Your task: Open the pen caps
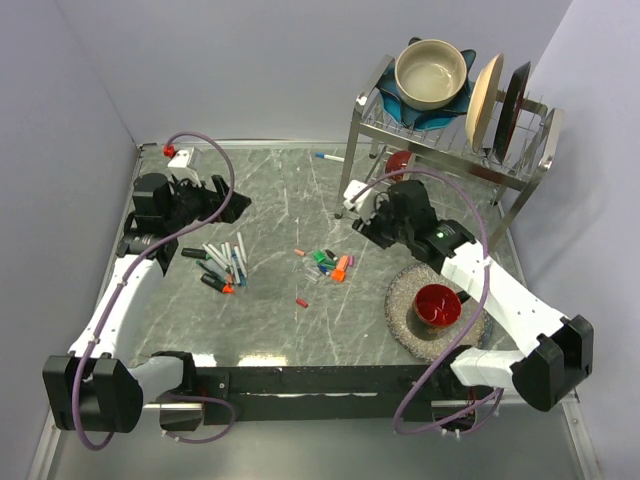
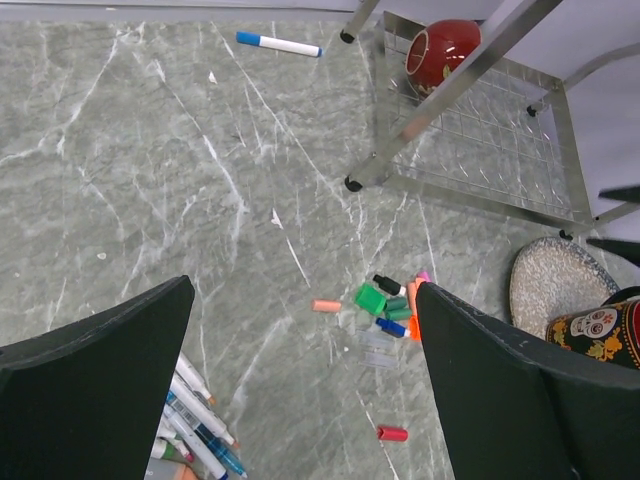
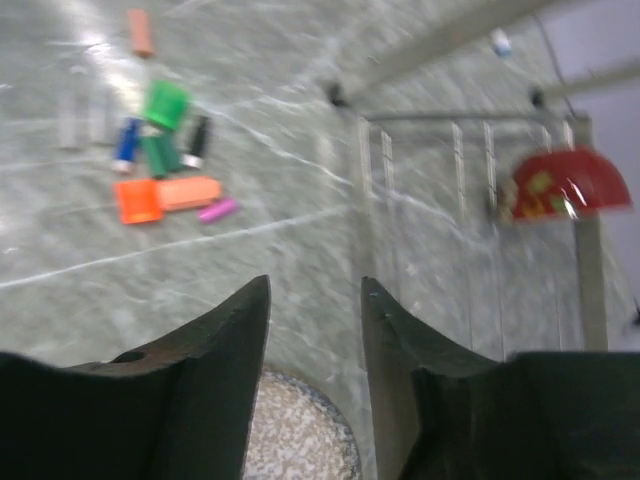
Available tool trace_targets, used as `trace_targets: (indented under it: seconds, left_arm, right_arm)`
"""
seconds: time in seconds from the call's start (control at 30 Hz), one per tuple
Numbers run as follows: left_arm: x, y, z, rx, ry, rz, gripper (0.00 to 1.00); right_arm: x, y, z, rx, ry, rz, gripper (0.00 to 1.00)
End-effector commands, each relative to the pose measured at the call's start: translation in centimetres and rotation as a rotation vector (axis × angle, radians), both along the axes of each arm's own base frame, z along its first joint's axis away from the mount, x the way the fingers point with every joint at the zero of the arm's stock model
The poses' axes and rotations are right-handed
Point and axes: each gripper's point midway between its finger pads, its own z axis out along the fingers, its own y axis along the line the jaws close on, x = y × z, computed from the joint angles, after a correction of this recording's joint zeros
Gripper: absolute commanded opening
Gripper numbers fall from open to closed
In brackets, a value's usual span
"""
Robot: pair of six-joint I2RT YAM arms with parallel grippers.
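Several pen caps (image 1: 330,265) lie loose mid-table. We see left gripper (image 2: 305,290) spread wide, right gripper (image 3: 315,285) slightly parted, both empty. Only top view shows the beige bowl (image 1: 431,73) atop the rack (image 1: 450,152).

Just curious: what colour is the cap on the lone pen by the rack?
Blue cap, clearest in the left wrist view.

A: Can you see all the long white marker pens (image 2: 200,415)?
B: No — the picture's bottom edge cuts them off.
A: And the small coloured plastic pen caps (image 3: 165,105)?
B: Blurry from the right wrist — smudged edges.
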Motion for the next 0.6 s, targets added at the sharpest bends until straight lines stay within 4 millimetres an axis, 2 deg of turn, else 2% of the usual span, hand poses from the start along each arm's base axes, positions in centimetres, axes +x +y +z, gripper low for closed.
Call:
trace_targets:
  seconds: [0.0, 0.03, 0.1, 0.13, 0.2, 0.23, 0.33, 0.37, 0.4, 0.47, 0.5, 0.57]
  left_arm:
    - [-0.1, -0.6, 2.1, 0.008, -0.082, -0.047, 1.0]
    - [-0.3, -0.6, 2.1, 0.009, -0.089, -0.05, 0.99]
    - [-0.4, -0.6, 2.1, 0.011, -0.1, -0.052, 0.99]
    - [-0.6, -0.6, 2.1, 0.014, -0.104, -0.051, 0.99]
    - [-0.8, -0.5, 1.7, 0.02, -0.1, -0.051, 1.0]
    - [-1.0, -0.5, 1.7, 0.023, -0.107, -0.052, 0.99]
    - [-1.3, -0.4, 1.2, 0.03, -0.105, -0.049, 0.99]
    - [-1.5, -0.3, 1.2, 0.031, -0.107, -0.048, 0.99]
    - [-1.5, -0.3, 1.0, 0.033, -0.103, -0.045, 0.99]
    - [-1.7, -0.2, 1.0, 0.036, -0.106, -0.043, 0.99]
    - [-1.9, -0.2, 1.0, 0.038, -0.11, -0.04, 0.99]
    - [-1.9, -0.2, 1.1, 0.038, -0.115, -0.04, 0.99]
  right_arm:
    - [3.6, -3.1, 2.0, 0.015, -0.211, -0.16, 0.6]
    - [4.8, -3.9, 2.7, -0.006, -0.287, -0.204, 0.71]
    - [5.6, -4.6, 1.5, -0.061, -0.318, -0.221, 0.84]
    - [6.4, -4.8, 2.1, -0.076, -0.38, -0.226, 1.0]
    - [7.2, -4.8, 0.8, -0.121, -0.389, -0.216, 1.0]
    - [7.8, -5.0, 1.2, -0.14, -0.426, -0.226, 1.0]
    - [9.6, -5.2, 0.0, -0.178, -0.43, -0.257, 1.0]
    - [10.2, -5.2, 0.3, -0.17, -0.435, -0.266, 0.99]
    - [10.7, -5.3, -0.3, -0.176, -0.423, -0.275, 0.96]
    - [11.6, -5.9, -0.1, -0.173, -0.444, -0.311, 0.82]
    - [12.1, -5.9, -0.6, -0.178, -0.443, -0.318, 0.69]
    - [13.1, -6.6, -0.3, -0.172, -0.471, -0.352, 0.58]
